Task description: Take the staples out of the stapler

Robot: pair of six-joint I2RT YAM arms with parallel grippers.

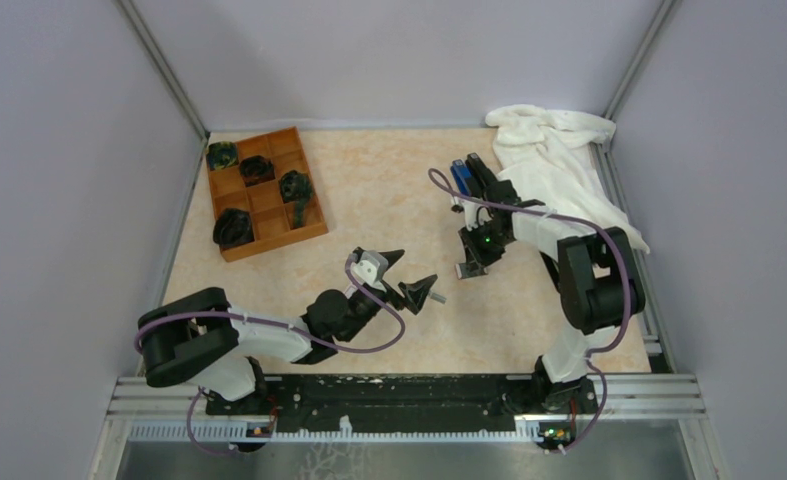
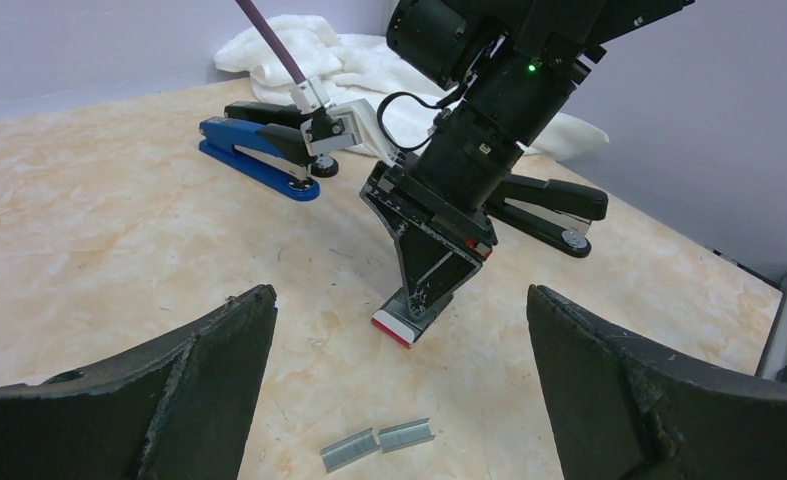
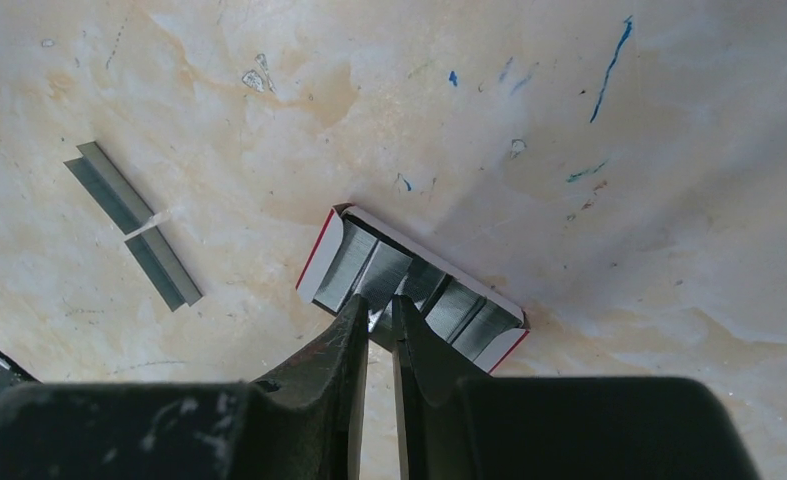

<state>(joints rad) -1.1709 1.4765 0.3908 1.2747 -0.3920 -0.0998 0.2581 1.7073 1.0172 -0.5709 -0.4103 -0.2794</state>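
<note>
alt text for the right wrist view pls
The right claw, fingers nearly together, has its tips at an open white-and-red box packed with staple strips. Two loose staple strips lie end to end on the marbled table at frame left.

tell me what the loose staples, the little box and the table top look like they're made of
The staples: metal, probably steel; silvery-grey strips with fine ridges and a dull sheen. The box: looks like thin card, matt white with red edges, folded walls. The table: a smooth laminate-like top printed in a beige marble pattern, scuffed and ink-marked; the core is not visible.
</note>
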